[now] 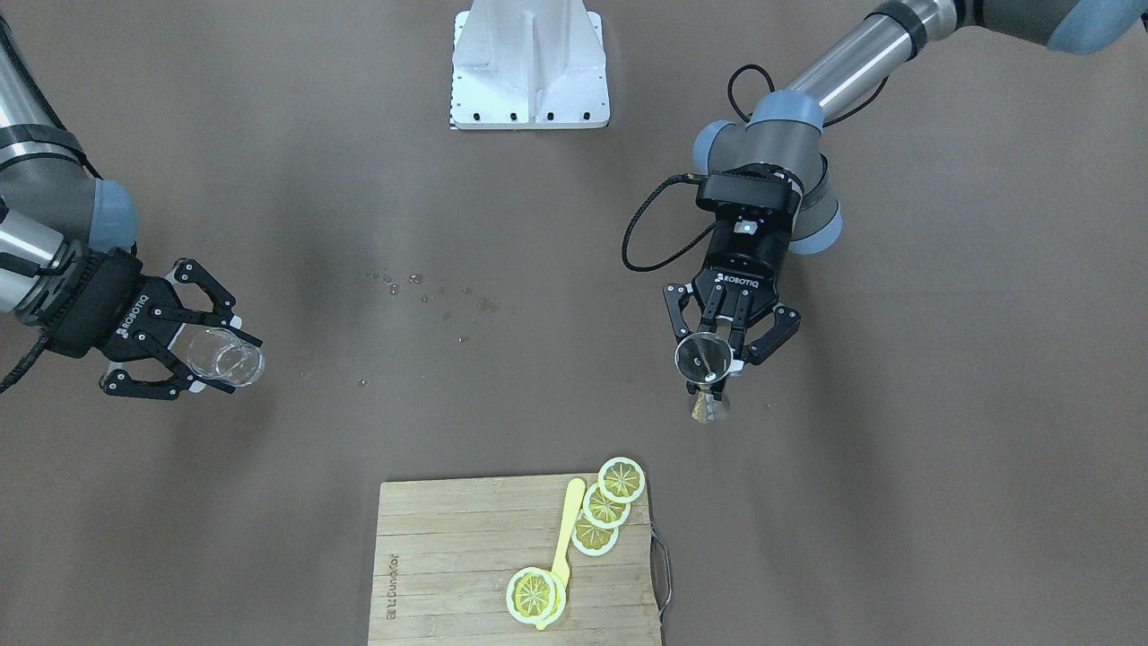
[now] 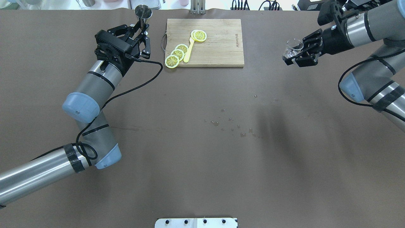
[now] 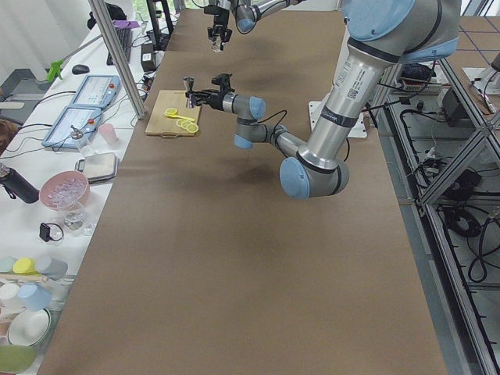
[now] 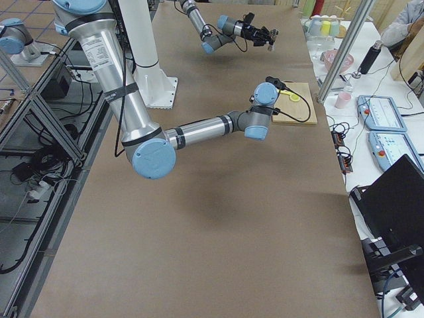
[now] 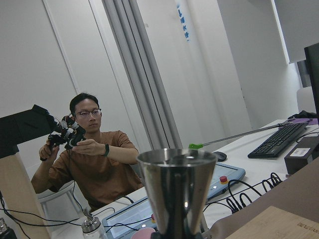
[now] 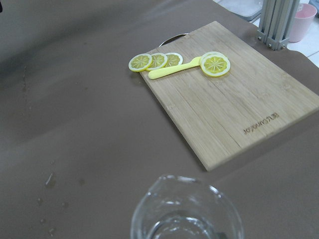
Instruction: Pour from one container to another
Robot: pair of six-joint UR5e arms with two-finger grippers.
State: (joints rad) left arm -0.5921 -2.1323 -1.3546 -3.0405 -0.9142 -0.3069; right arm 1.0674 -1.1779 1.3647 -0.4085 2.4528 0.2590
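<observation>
Left gripper (image 1: 728, 344) clenched on metal cup (image 1: 702, 357), upright near cutting board (image 1: 448, 556). Right gripper (image 1: 208, 357) grasps glass (image 1: 229, 361), well apart. Keep cups apart, then set the glass down

Polished steel jigger (image 1: 703, 357), double cone pinched to a narrow waist. Stands upright, wide round mouth on top, clamped at the waist by the left gripper (image 1: 717, 361), raised, near the handle end of the cutting board (image 1: 466, 556). Clear, thin-walled glass cup (image 1: 224, 357). Leans well over, mouth facing up on the palm side, pinched in the right gripper (image 1: 220, 364), well apart from the cutting board's handle-less end.
</observation>
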